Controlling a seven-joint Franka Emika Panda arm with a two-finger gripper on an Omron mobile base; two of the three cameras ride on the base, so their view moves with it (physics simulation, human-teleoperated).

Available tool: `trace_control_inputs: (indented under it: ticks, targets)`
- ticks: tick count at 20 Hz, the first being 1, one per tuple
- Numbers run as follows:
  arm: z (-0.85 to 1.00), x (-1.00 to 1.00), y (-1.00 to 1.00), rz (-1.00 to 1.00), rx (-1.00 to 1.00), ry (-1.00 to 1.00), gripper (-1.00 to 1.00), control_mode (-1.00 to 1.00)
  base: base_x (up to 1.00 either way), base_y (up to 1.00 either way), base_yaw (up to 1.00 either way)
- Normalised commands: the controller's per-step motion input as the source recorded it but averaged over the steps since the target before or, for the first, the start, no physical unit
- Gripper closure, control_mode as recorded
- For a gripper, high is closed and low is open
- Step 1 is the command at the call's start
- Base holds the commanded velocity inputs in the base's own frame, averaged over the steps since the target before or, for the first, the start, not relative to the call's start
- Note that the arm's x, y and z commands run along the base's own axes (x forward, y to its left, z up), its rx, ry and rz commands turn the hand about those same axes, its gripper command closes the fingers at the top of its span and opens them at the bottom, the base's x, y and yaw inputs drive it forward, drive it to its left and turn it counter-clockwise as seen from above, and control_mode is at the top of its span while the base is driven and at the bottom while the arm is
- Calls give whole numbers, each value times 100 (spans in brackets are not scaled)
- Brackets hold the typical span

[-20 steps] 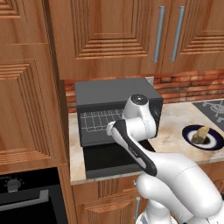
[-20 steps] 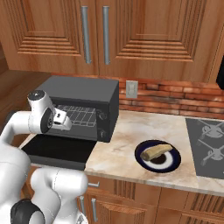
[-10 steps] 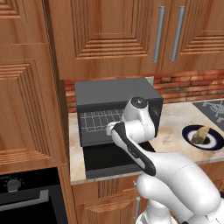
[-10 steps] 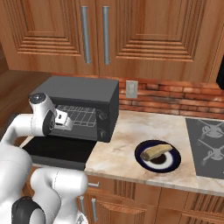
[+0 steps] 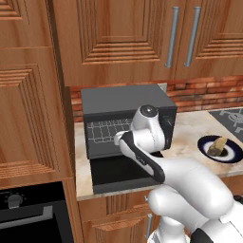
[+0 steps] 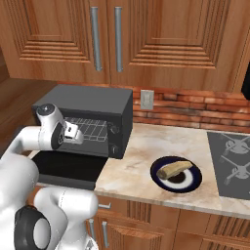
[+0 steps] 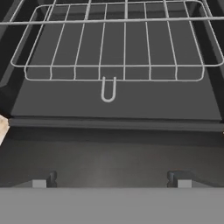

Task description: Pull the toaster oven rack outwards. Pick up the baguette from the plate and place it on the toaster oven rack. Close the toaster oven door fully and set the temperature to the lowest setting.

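One rack (image 7: 118, 48), inside toaster oven (image 6: 93, 105), door down; our hand (image 7: 111, 178) spread wide before its loop, probably lined up for pulling.

marble counter (image 6: 146, 146), toaster oven (image 6: 93, 102), plate (image 6: 195, 180)

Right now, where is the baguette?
In the right base view, the baguette lies on the plate, on the counter to the right of the toaster oven, before the hob.

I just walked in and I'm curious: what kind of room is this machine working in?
It looks like a home kitchen, computer-rendered: wooden cabinets over a marble counter, a toaster oven with its door down, and a stovetop beside a brick backsplash.
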Motion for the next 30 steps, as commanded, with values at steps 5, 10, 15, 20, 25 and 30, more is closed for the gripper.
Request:
trace_control_inputs:
  ticks: [5,10,15,20,25,30]
  targets:
    - [-18,13,0,0,-1,0,-100,-100,0,0,0]
    - [-14,11,0,0,0,0,-100,-100,0,0,0]
    - [-8,12,0,0,0,0,-100,-100,0,0,0]
    - [-9,12,1,0,-1,0,-100,-100,0,0,0]
    - [-12,14,5,0,-1,0,-100,-100,0,0,0]
    - [-10,10,6,0,-1,0,-100,-100,0,0,0]
